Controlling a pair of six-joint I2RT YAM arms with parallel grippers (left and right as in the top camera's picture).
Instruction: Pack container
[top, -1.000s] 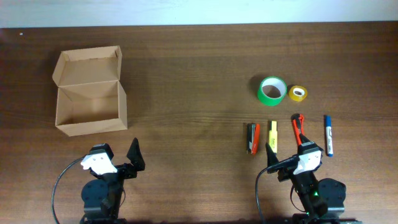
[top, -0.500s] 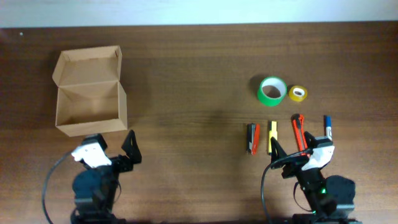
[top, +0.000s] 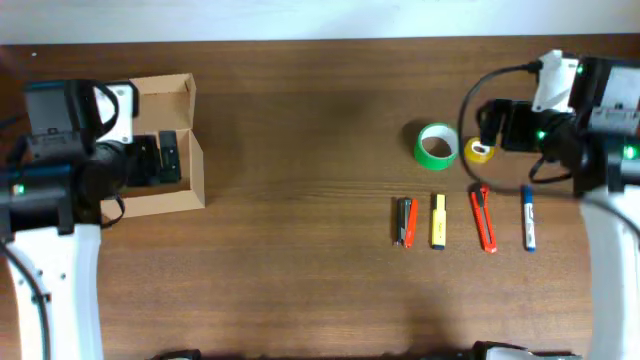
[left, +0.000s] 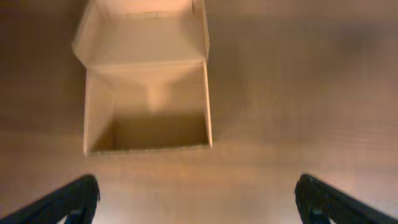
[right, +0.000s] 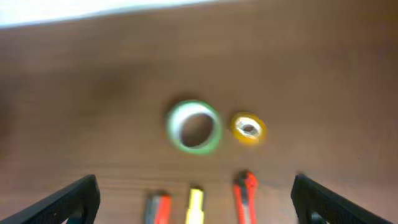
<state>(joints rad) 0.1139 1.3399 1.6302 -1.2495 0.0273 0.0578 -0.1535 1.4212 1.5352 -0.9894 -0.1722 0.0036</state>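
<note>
- The container (left: 155, 130) sits at the far left of the table with its flap lid folded back on the far side. The left wrist view shows it empty.
- The left gripper (left: 199, 199) hangs over the container with its fingers spread wide, holding nothing.
- The right gripper (right: 196, 199) is equally wide and empty. It hovers at the far right above the green tape roll (top: 435, 146) and the yellow tape roll (top: 479, 150).
- The two rolls lie just beside each other, so a descending finger could land on the yellow one or push it away. The right wrist view is blurred, which makes aiming harder.
- Nearer, the black and red stapler, yellow highlighter (top: 438, 220), red cutter (top: 484, 218) and blue marker (top: 527, 217) lie in a tight row. A wide grasp there could knock a neighbour askew.
- The goods are well apart from the container, so a weak grip on the long carry risks a drop.
- The box is probably light. A bump from the left arm could slide it or tip the flap shut.
</note>
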